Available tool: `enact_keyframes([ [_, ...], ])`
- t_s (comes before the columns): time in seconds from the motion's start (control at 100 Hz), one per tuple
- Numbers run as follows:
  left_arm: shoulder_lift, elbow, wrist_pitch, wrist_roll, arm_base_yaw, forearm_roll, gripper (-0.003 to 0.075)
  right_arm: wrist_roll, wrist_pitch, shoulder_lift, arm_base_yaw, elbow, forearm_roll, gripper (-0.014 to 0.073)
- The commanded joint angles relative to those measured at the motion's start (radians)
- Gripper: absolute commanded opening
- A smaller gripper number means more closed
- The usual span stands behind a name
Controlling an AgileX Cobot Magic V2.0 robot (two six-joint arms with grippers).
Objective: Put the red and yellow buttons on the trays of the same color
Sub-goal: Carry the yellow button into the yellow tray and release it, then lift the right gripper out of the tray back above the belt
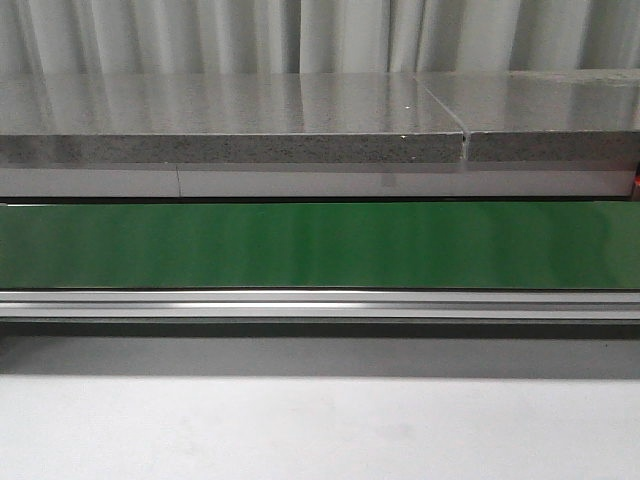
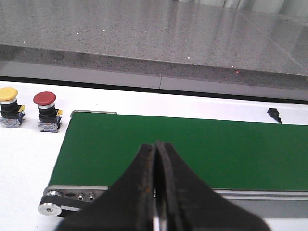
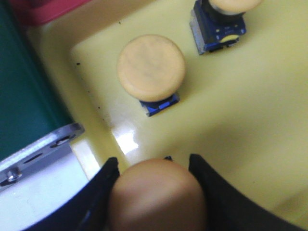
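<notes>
Yellow tray [image 3: 269, 125], three yellow buttons [image 3: 151, 65], one gripped

A yellow button [image 2: 9, 107] and a red button [image 2: 46, 111], both mushroom-capped on black and blue bases, stand upright side by side at the left wrist frame's left edge. In the right wrist view, two yellow buttons [image 3: 152, 70] [image 3: 222, 17] stand in the glossy yellow tray [image 3: 250, 110]; a third [image 3: 156, 195] fills the bottom centre. A red tray [image 3: 41, 8] corner shows upper left.

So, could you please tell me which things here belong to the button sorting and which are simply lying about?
Job: yellow tray with two yellow buttons, a third held in the right gripper; waiting yellow button and red button.

Lying about: green belt, grey stone counter.
</notes>
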Motion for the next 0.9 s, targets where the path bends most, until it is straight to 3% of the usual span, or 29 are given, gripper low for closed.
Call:
enact_keyframes([
  [0.0,0.008,-0.028,-0.07,0.0,-0.006,0.0,-0.0019,0.004,-0.07,0.026,-0.006,-0.023,0.001,0.0192],
  [0.61,0.008,-0.028,-0.07,0.0,-0.006,0.0,-0.0019,0.004,-0.137,0.081,-0.006,-0.023,0.001,0.0202],
  [0.89,0.008,-0.028,-0.07,0.0,-0.006,0.0,-0.0019,0.004,-0.129,0.081,-0.006,-0.023,0.0,0.0402],
])
